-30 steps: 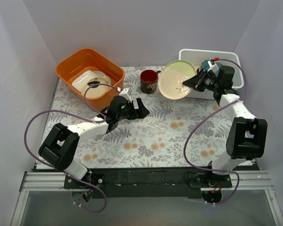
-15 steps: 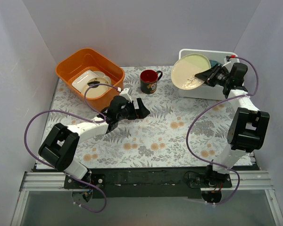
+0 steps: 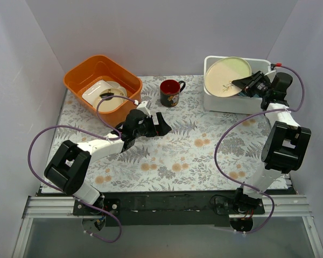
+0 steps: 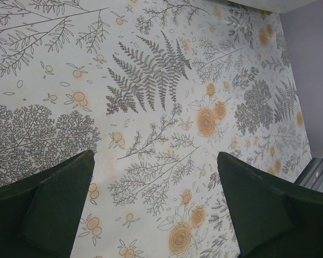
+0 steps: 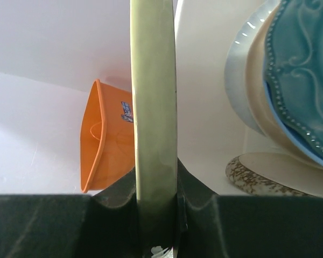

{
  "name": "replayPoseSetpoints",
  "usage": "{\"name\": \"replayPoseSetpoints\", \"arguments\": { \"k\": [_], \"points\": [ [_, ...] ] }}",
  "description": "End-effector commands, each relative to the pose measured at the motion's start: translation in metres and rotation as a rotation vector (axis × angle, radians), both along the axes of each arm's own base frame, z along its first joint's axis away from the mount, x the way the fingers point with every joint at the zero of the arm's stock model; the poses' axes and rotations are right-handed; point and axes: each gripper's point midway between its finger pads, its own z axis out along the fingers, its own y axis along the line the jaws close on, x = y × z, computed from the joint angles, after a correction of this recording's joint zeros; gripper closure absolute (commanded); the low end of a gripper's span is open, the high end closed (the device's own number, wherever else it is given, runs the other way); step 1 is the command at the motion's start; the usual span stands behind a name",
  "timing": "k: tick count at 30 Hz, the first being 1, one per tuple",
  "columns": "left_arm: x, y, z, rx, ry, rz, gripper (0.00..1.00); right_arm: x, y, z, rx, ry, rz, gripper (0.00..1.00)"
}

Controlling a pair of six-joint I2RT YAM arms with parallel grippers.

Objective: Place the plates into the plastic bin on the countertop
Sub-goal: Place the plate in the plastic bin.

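The right claw [image 3: 240,83] is clamped on the rim of a cream dinner plate [image 3: 226,77] with a greenish edge, holding it tilted over the white plastic bin [image 3: 222,105] in the upper right of the overhead view. Whether the plate touches the bin cannot be told. The bin stands at the far right of the desk [image 3: 194,156], whose pale cloth is printed with grey ferns and orange flowers.

From the right wrist the same plate runs edge-on up the middle of the frame, pinched between two dark fingers [image 5: 118,188] at the bottom. To its right a teal embossed plate [image 5: 307,70] leans among others inside the bin, with a speckled-rim plate [image 5: 258,180] lower down.

The left claw [image 3: 162,124] stands wide apart and empty at centre frame, with only cloth between its fingers in the left wrist view.

An orange tub [image 3: 78,80] holding white dishes [image 3: 102,92] sits upper left. Its label [image 5: 126,111] carries blue print too small to read. A dark red-rimmed mug [image 3: 171,92] stands between tub and bin, its printed design illegible.
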Motion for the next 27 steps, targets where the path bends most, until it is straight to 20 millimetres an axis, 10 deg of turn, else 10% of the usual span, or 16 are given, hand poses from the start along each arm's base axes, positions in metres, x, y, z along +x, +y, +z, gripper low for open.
{"name": "replayPoseSetpoints", "arguments": {
  "k": [1,27],
  "points": [
    [0.000,0.003,0.000,-0.001,-0.003,0.001,0.02,0.013,-0.011,0.062,-0.028,-0.213,-0.017,0.99],
    [-0.001,0.000,-0.004,-0.010,0.011,-0.005,0.02,0.053,-0.059,0.011,0.070,-0.046,-0.253,0.99]
  ]
}}
